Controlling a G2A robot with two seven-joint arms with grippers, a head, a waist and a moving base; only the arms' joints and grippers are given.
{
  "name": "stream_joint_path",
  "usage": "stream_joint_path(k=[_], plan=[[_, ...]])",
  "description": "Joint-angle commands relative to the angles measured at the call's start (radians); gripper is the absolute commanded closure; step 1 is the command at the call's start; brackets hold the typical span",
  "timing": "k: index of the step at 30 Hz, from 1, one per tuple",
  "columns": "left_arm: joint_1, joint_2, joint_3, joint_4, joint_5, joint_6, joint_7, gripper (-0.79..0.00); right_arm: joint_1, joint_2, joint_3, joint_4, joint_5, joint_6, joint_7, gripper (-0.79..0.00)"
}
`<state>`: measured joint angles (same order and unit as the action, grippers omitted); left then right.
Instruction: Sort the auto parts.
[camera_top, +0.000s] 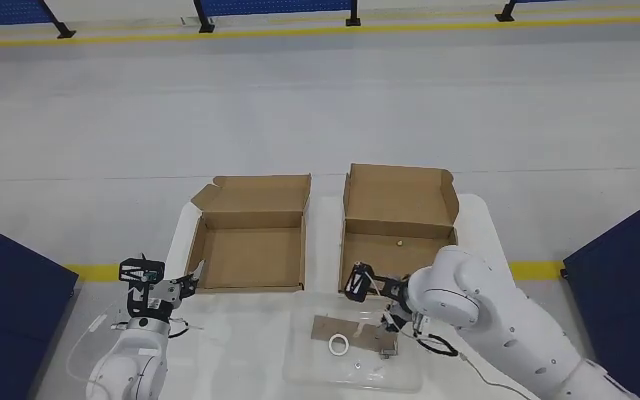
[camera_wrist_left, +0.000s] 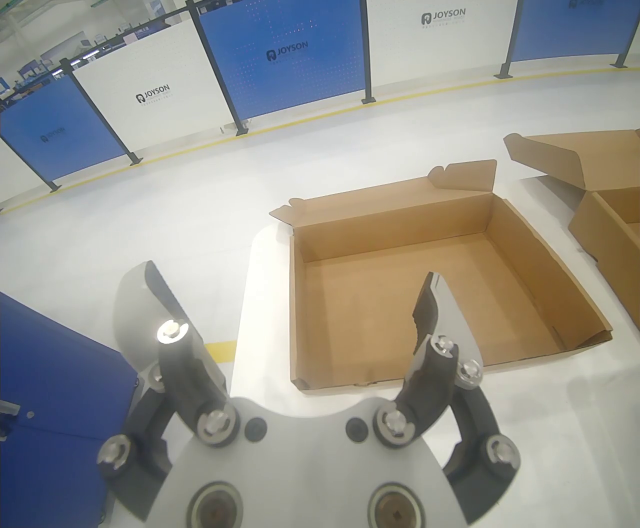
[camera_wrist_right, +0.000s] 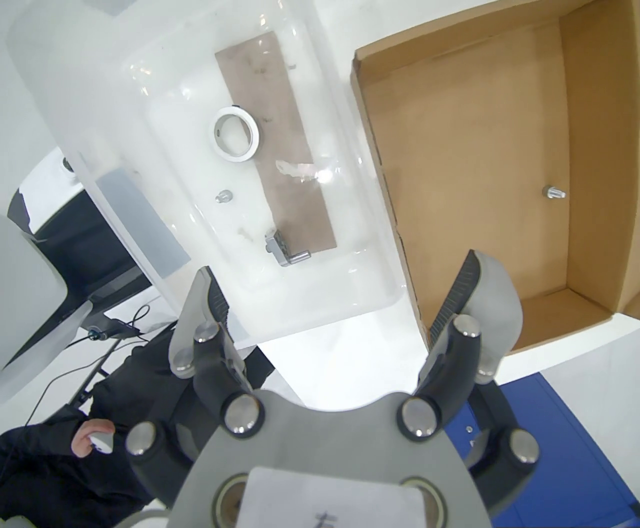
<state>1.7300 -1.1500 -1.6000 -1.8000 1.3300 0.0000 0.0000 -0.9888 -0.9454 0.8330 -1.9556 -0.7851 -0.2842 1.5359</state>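
Observation:
A clear plastic tray (camera_wrist_right: 150, 65) holds a white ring (camera_wrist_right: 235, 135), a small bolt (camera_wrist_right: 223, 196) and a metal bracket (camera_wrist_right: 282, 250), partly on a brown pad (camera_wrist_right: 280, 150). My right gripper (camera_wrist_right: 340, 270) hangs open and empty over the tray's edge beside the right cardboard box (camera_wrist_right: 590, 150), which contains one small bolt (camera_wrist_right: 554, 192). In the top view this gripper (camera_top: 352, 281) sits between the tray (camera_top: 310, 365) and the right box (camera_top: 395, 205). My left gripper (camera_wrist_left: 290, 280) is open and empty, just short of the empty left box (camera_wrist_left: 390, 220), near its front left corner (camera_top: 185, 283).
Both boxes (camera_top: 250, 200) stand side by side at the table's back with their lids folded open. The tray lies at the front centre. Blue panels (camera_top: 30, 300) flank the table on both sides. Bare white tabletop (camera_top: 240, 330) lies in front of the left box.

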Motion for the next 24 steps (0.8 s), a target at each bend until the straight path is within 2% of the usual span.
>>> stream_joint_path(k=[1, 8, 10, 16, 24], plan=[[0.000, 0.000, 0.000, 0.000, 0.000, 0.000, 0.000, -0.785, 0.014, 0.004, -0.026, 0.002, -0.004, 0.000, 0.000, -0.785], [0.000, 0.000, 0.000, 0.000, 0.000, 0.000, 0.000, -0.785, 0.007, 0.003, -0.035, -0.003, -0.007, -0.013, -0.014, -0.785], [0.000, 0.000, 0.000, 0.000, 0.000, 0.000, 0.000, -0.785, -0.003, 0.001, -0.083, -0.001, -0.033, -0.031, -0.031, -0.785], [0.000, 0.000, 0.000, 0.000, 0.000, 0.000, 0.000, -0.785, 0.056, -0.010, -0.210, 0.022, -0.057, -0.002, -0.002, -0.785], [0.000, 0.000, 0.000, 0.000, 0.000, 0.000, 0.000, -0.785, 0.093, -0.028, -0.289, 0.087, -0.050, 0.009, 0.000, -0.785]])
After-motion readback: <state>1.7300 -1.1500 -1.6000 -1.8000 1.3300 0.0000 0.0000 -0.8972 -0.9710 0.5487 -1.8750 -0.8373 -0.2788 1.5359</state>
